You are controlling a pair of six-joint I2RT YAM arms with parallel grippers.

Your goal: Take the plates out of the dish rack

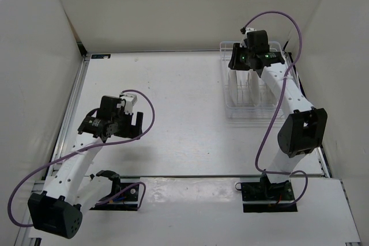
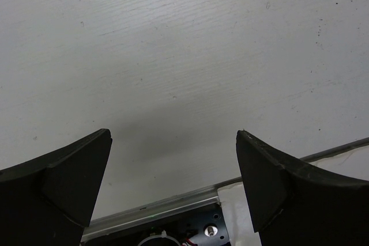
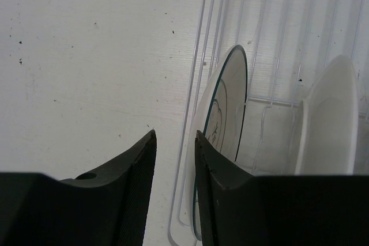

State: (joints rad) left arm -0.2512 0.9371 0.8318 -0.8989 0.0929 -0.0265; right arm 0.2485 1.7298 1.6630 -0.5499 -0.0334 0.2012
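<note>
The white wire dish rack (image 1: 252, 109) stands at the far right of the table. Plates stand on edge in it. In the right wrist view a plate with a dark green rim (image 3: 228, 102) stands in the leftmost slot against the rack's left side wire (image 3: 196, 56), and a plain white plate (image 3: 331, 119) stands to its right. My right gripper (image 3: 175, 133) hovers over the rack's left far corner (image 1: 241, 64), its jaws narrowly apart. The side wire and the green plate's edge lie in the gap. My left gripper (image 2: 173, 133) is wide open and empty over the bare table at the left (image 1: 124, 129).
White walls enclose the table on the left, back and right. The rack sits close to the right wall. A metal rail (image 2: 173, 203) and the arm's base mount lie at the table's near edge. A purple cable (image 1: 282, 21) loops above the right wrist.
</note>
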